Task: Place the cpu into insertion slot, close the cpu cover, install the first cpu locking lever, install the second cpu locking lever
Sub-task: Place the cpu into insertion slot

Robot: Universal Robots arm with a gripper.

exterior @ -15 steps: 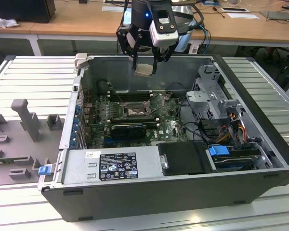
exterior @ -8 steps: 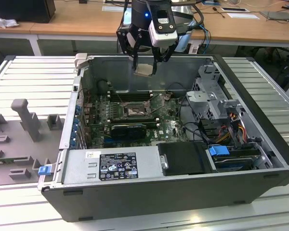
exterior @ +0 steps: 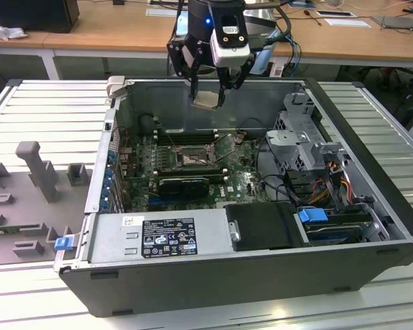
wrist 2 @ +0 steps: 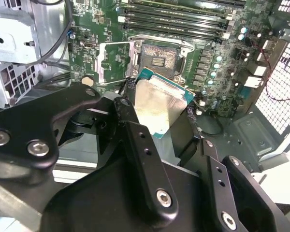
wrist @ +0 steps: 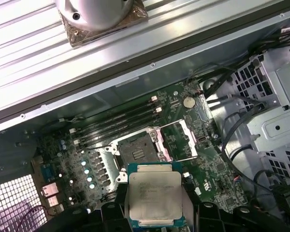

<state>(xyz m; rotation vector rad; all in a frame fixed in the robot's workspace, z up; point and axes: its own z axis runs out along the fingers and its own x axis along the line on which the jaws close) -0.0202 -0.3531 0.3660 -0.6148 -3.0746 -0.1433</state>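
One open computer case [exterior: 193, 295] lies below the claw [exterior: 207, 96]. Its one insertion slot [wrist: 137, 147] sits bare under the claw, with the one cpu cover [wrist: 189, 138] raised beside it. The claw pinches the one cpu [wrist: 154, 193], not yet seated. Cover and both levers remain undone; the levers are hard to make out.

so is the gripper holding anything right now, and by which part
Yes. The gripper holds the chip by two opposite side edges, metal top towards the wrist cameras, up above the empty socket.
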